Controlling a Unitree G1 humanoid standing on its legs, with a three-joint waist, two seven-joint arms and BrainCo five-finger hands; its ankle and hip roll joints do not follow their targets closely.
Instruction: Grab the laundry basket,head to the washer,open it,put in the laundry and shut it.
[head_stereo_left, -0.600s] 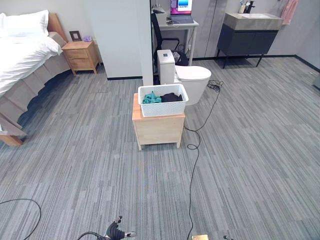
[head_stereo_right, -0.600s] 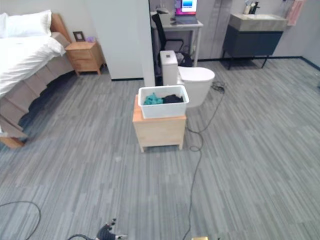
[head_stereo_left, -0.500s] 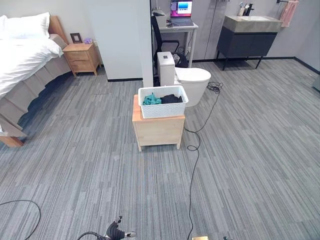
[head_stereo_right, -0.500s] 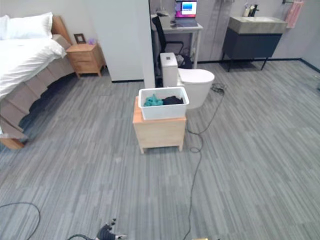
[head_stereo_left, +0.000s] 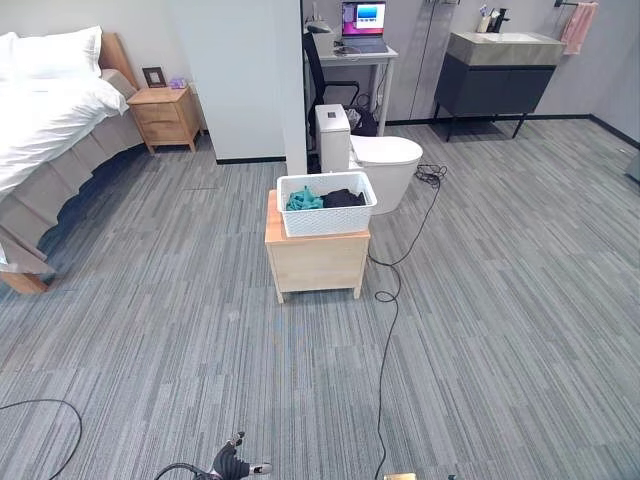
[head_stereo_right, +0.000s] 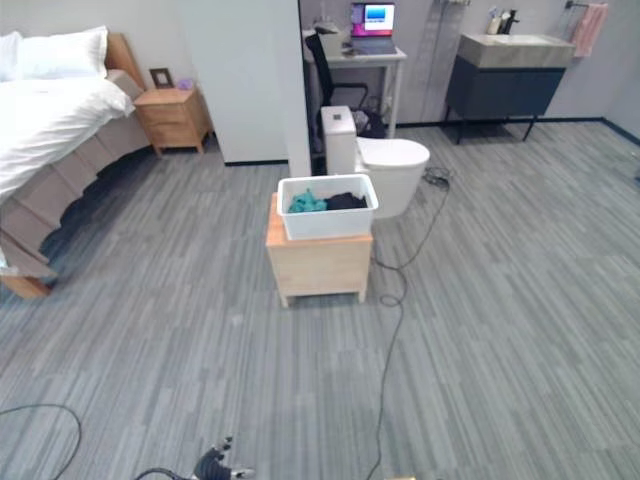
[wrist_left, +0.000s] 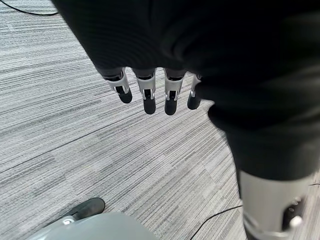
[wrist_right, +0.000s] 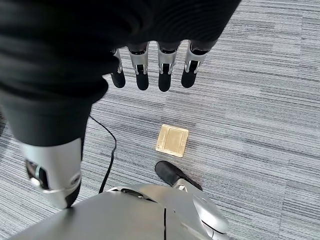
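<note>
Fingers of the left hand (wrist_left: 150, 92) hang straight and relaxed over the grey floor (head_stereo_left: 150, 330), grasping nothing. Fingers of the right hand (wrist_right: 155, 70) are likewise straight and released, above a brass floor plate (wrist_right: 172, 141).

Across the room from left to right: a bed (head_stereo_left: 45, 110) with white bedding stands at the far left, a wooden nightstand (head_stereo_left: 163, 112) beside it. At centre, the white laundry basket (head_stereo_left: 326, 203) sits on a low wooden cabinet (head_stereo_left: 316, 258), well apart from both hands. Inside it lie teal clothes (head_stereo_left: 302, 198) and dark clothes (head_stereo_left: 344, 196). Just behind stands a toilet (head_stereo_left: 375, 160). Further back are a desk (head_stereo_left: 360, 50) with an open laptop (head_stereo_left: 362, 22), then a dark vanity (head_stereo_left: 497, 75) at far right.
</note>
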